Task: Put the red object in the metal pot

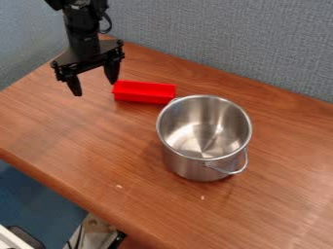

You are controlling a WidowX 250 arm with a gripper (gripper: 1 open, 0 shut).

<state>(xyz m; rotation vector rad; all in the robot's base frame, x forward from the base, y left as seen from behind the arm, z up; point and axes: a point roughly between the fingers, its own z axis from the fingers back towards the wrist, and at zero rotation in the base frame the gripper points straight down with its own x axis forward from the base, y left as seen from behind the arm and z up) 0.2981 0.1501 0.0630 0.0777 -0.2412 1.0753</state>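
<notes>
The red object (143,91) is a long red block lying flat on the wooden table (78,126), just left of and behind the metal pot (204,135). The shiny pot stands upright with nothing inside it, and its rim nearly meets the block's right end. My black gripper (92,80) hangs open, pointing down, to the left of the block's left end. Nothing sits between its fingers (72,84), which are apart from the block.
A blue-grey wall (235,34) rises behind the table. The table's front edge (92,199) runs diagonally across the lower left, with floor below it.
</notes>
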